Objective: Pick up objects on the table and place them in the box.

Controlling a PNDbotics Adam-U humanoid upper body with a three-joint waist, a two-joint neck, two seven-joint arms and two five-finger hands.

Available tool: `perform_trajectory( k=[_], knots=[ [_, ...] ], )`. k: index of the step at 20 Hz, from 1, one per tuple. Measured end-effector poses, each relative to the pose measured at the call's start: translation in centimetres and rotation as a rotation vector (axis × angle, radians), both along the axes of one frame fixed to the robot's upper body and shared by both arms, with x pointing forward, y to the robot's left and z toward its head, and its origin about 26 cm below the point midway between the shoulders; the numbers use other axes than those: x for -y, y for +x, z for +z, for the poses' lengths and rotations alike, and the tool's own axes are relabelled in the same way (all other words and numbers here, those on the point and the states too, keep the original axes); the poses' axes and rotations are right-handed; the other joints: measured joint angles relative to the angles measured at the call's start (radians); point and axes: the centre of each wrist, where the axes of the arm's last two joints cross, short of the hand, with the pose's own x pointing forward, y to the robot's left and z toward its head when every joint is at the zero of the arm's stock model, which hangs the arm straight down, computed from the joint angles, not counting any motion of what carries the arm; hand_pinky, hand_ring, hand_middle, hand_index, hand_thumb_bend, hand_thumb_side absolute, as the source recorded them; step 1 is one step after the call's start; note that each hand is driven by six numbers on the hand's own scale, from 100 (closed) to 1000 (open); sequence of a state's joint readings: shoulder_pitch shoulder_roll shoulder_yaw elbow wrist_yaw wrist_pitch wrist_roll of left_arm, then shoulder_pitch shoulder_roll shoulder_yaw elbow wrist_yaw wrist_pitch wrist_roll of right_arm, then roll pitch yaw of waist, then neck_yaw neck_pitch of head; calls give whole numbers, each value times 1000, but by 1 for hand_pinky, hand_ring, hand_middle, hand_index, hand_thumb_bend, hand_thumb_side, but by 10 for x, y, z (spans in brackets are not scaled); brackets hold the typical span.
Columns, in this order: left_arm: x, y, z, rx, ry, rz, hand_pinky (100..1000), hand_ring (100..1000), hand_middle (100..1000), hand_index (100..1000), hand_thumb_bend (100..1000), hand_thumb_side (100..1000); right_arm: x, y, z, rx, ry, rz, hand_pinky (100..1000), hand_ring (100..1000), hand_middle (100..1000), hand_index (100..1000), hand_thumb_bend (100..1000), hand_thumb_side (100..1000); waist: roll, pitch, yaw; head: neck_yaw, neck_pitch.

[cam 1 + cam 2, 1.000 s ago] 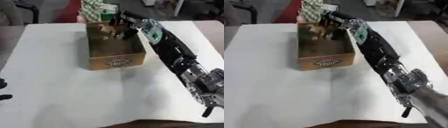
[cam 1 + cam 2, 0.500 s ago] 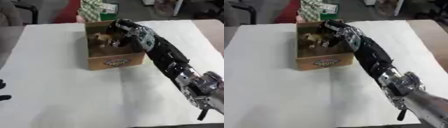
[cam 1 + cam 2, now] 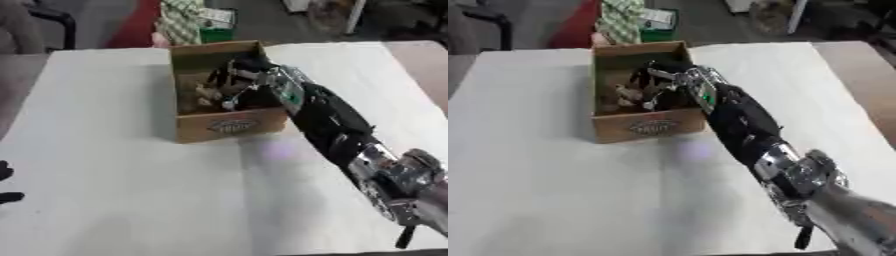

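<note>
Showing at the far left edge of the left eye view, low down: the left hand (image 3: 5, 182), only dark fingertips peeking in, too little visible to tell whether released or clenched. Spreading across the middle: the white bench (image 3: 122, 200), bare on its near and left parts. Standing on the bench toward the far side, left of centre: the open cardboard box (image 3: 229, 127) with a printed label on its near wall. Lying inside the box: some small tan and pale objects (image 3: 206, 94), blurred, not possible to name. Reaching into the box from the right: the right hand (image 3: 246, 80), its fingers (image 3: 229, 102) pointing down among the objects, curled somewhat; not possible to tell whether grasping anything or released. Running from the box toward the near right corner: the right arm (image 3: 745, 125), black with silver joints, lying just above the bench. Sitting beyond the box, off the far edge: something green and white (image 3: 199, 20).
</note>
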State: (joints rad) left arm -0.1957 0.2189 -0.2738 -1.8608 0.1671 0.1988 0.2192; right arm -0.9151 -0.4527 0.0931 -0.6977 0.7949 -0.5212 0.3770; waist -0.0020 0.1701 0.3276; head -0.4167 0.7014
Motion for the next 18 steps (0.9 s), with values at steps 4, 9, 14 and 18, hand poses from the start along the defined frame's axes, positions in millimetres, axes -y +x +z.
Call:
perform_trajectory(
  k=[4, 9, 14, 18],
  knots=[
    [0, 0, 0, 0, 0, -1, 578, 777, 671, 721, 100, 802, 0, 0, 2, -53, -29, 23, 846, 911, 863, 924, 322, 476, 0, 0, -5, 2, -1],
    [0, 0, 0, 0, 0, -1, 578, 778, 671, 721, 100, 803, 10, -2, 17, -85, -15, 20, 885, 945, 904, 950, 385, 524, -1, 2, -15, 10, -3],
    [0, 0, 0, 0, 1, 0, 579, 778, 671, 721, 100, 805, 26, -6, 38, -102, -6, 21, 895, 959, 928, 965, 446, 549, -4, 2, -23, 19, -8],
    [-1, 0, 0, 1, 2, 4, 579, 779, 671, 721, 100, 806, 43, -11, 52, -121, 2, 4, 896, 966, 940, 974, 466, 558, -7, 2, -33, 28, -8]
  ],
)
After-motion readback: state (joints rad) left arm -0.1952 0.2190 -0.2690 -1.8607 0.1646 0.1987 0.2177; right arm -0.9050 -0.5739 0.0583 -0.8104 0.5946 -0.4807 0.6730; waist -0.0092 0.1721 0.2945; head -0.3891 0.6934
